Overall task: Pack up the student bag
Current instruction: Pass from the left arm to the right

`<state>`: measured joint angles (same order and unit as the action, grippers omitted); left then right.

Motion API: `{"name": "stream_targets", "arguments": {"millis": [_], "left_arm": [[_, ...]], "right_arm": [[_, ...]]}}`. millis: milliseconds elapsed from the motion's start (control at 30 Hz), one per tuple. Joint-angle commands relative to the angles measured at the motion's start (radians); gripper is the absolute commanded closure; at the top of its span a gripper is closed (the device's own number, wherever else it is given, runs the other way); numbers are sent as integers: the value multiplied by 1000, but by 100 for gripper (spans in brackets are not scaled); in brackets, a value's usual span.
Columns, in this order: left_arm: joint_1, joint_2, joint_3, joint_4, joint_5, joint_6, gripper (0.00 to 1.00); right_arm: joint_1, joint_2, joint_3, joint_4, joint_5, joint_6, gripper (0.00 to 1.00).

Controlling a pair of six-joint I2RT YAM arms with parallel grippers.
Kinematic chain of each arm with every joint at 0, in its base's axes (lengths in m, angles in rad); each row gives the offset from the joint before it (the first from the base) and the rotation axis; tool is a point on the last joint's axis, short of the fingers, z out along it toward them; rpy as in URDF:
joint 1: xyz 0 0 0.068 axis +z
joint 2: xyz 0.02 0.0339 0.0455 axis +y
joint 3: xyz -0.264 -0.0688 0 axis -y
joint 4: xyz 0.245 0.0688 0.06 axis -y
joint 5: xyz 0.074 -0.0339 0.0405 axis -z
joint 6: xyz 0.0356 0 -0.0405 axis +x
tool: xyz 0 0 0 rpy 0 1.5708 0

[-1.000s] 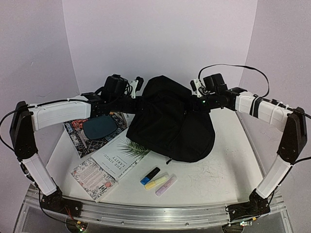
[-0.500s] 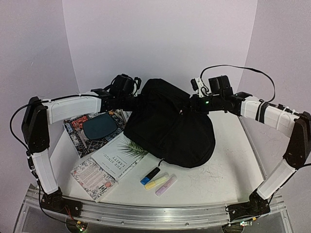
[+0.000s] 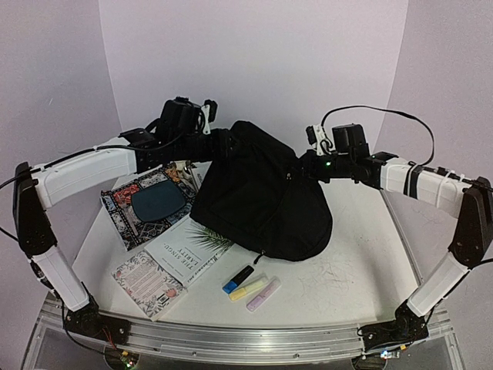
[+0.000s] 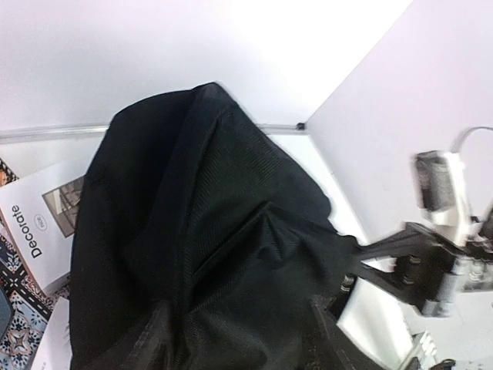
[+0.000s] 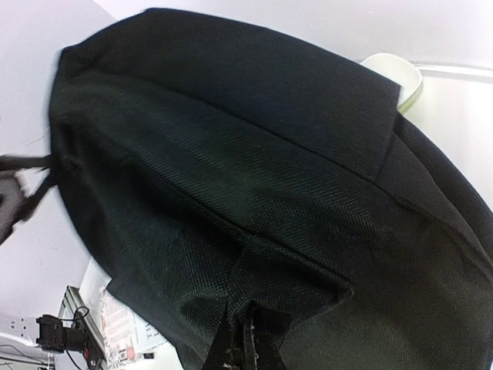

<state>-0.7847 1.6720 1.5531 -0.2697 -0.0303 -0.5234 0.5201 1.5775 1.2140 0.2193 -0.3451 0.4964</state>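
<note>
The student bag (image 4: 208, 231) fills the view, apparently overlapping a magazine (image 4: 38, 223).

Bag (image 3: 262, 200): black woven cloth, matt, a coarse weave up close. Plate (image 3: 158, 202) dark, glossy. Book (image 3: 185, 250) cover smooth paper. Markers (image 3: 250, 289) plastic. Table (image 3: 339, 270) white, smooth, faintly scuffed.

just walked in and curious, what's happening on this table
Two robot arms are working on the black student bag, one at each upper side. The right gripper is shut on a fold of its fabric. The left gripper sits against the bag's top; whether it grips is unclear. Books and highlighters lie outside the bag, unpacked.
</note>
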Motion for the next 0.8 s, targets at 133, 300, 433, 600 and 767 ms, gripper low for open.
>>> {"name": "stream_targets", "arguments": {"millis": [133,300,433,600,767], "left_arm": [[-111,-20,24,60,-14,-5,55],[-107,-92,-31,32,-227,15,44],[-107,-102,8,-31,-312,38,40],[-107,-123,8,-75,-409,4,34],[-106,-112,33,-69,-252,-3,38]], "right_arm": [[10,27,46,101,6,33,100],[11,14,35,101,40,39,100],[10,7,25,101,56,45,100],[12,10,25,101,71,65,100],[11,16,36,103,60,84,100]]}}
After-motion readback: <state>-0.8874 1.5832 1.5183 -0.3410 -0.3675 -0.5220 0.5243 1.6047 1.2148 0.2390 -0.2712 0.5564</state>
